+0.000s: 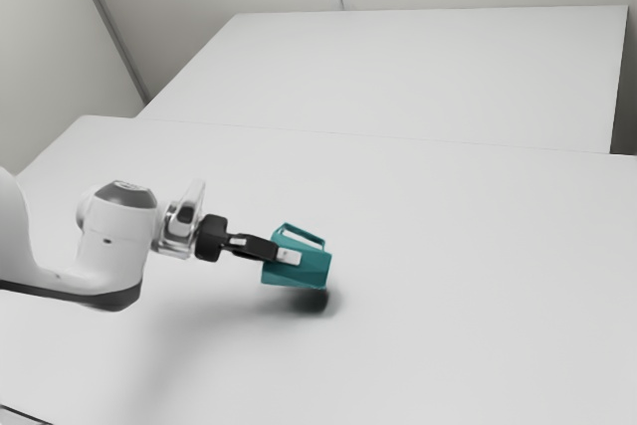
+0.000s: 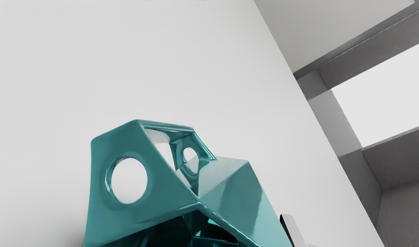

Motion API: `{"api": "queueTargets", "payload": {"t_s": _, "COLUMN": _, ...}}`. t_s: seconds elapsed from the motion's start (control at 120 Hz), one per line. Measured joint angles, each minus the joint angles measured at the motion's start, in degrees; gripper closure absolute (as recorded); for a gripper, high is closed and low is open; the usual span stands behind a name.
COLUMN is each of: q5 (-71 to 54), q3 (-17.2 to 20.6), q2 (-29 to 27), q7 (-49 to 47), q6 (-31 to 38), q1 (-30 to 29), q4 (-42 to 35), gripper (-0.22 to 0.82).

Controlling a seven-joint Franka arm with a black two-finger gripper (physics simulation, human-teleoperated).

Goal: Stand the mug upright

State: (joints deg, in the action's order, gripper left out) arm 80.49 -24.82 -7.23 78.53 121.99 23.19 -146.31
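The teal faceted mug (image 1: 299, 264) is tilted on its side in the exterior view, its handle uppermost, with a dark shadow under its lower edge. My gripper (image 1: 287, 257) reaches it from the exterior view's left and is shut on the mug, one finger lying across the near wall; the far finger is hidden behind it. In the wrist view the mug (image 2: 230, 192) has its dark opening turned toward my hand and its pierced handle standing out from the wall. A fingertip of my gripper (image 2: 292, 230) shows beside the mug wall.
The white table (image 1: 468, 296) stretches around the mug. Behind it stands another white table surface (image 1: 428, 72), with pale walls beyond. In the wrist view, grey wall frames (image 2: 360, 55) rise past the table's edge.
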Motion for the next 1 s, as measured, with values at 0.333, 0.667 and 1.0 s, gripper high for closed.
{"api": "queueTargets", "payload": {"t_s": 0.333, "q5": -0.2, "q3": 7.5, "q2": -0.4, "q7": 0.3, "q6": 10.5, "q1": -1.2, "q4": 2.6, "gripper": 0.79}}
{"api": "queueTargets", "payload": {"t_s": 0.667, "q5": -17.8, "q3": 10.8, "q2": -2.9, "q7": -3.9, "q6": 22.8, "q1": -2.0, "q4": 4.7, "gripper": 0.79}}
{"api": "queueTargets", "payload": {"t_s": 1.0, "q5": -50.4, "q3": 11.7, "q2": -2.1, "q7": -18.2, "q6": 23.6, "q1": -4.4, "q4": 8.7, "gripper": 0.79}}
